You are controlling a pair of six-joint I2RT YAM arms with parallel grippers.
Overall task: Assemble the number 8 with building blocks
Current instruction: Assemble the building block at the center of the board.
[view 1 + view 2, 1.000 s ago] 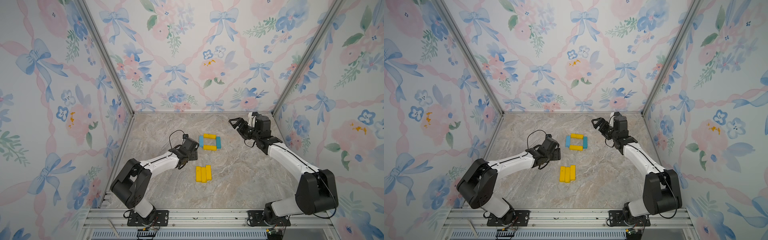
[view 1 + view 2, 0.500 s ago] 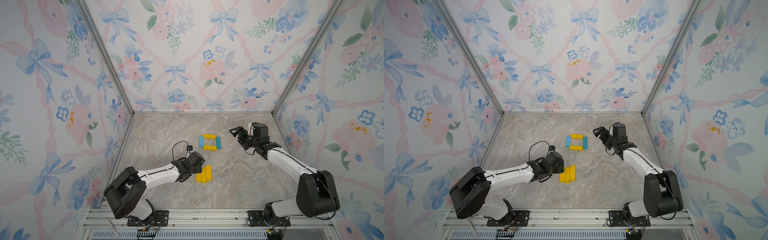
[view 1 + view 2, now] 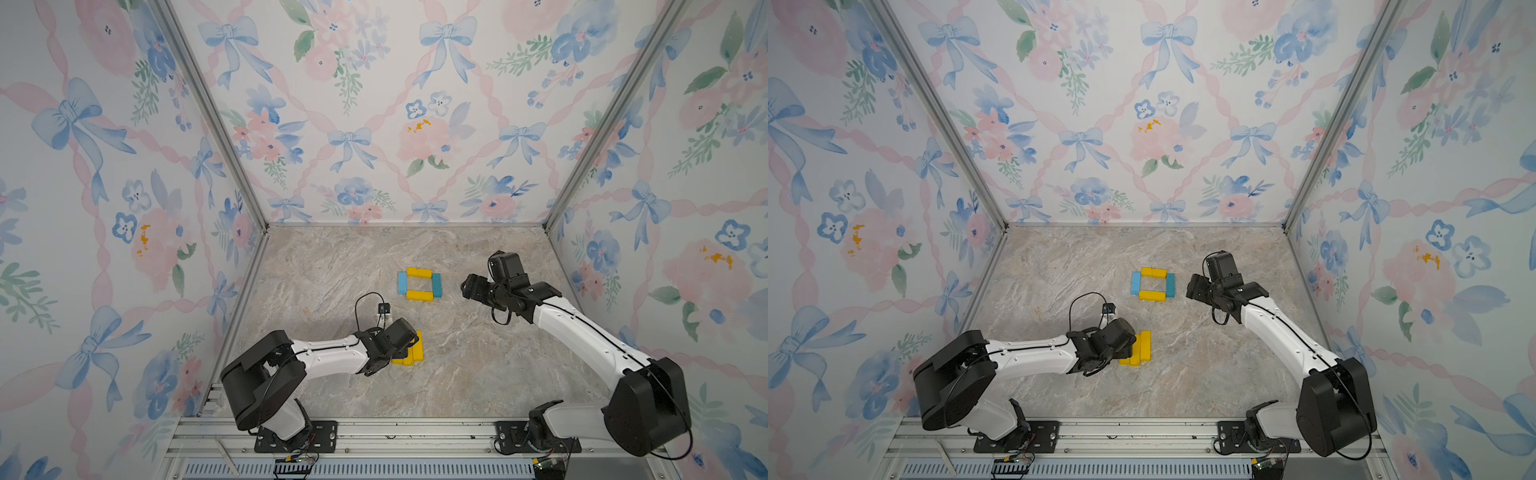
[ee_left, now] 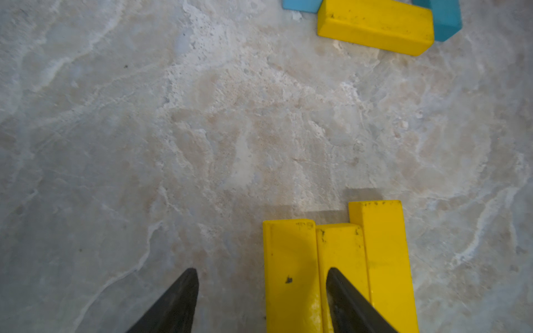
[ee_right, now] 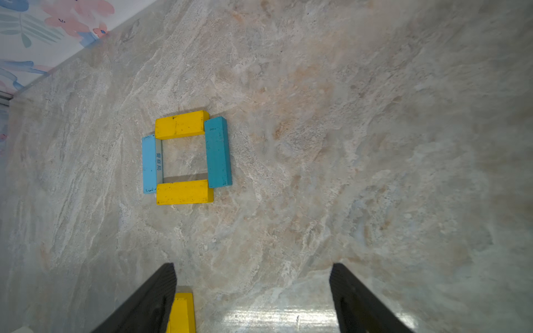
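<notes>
Four building blocks form one square loop in both top views: a yellow bar at the back, a yellow bar at the front, a light blue bar on the left and a teal bar on the right. Three yellow bars lie side by side nearer the front. My left gripper is open low over them. The outermost bar lies between its fingers, and one fingertip is over the middle bar. My right gripper is open and empty, right of the loop.
The marble floor is boxed in by flowered walls on three sides and a metal rail at the front. The left arm reaches in from the front left. From the front right comes the right arm.
My left gripper has swung from beside the loop toward the front, down onto the three yellow bars. The right gripper has drawn away from the back wall toward the loop, and its jaws have narrowed a little.
</notes>
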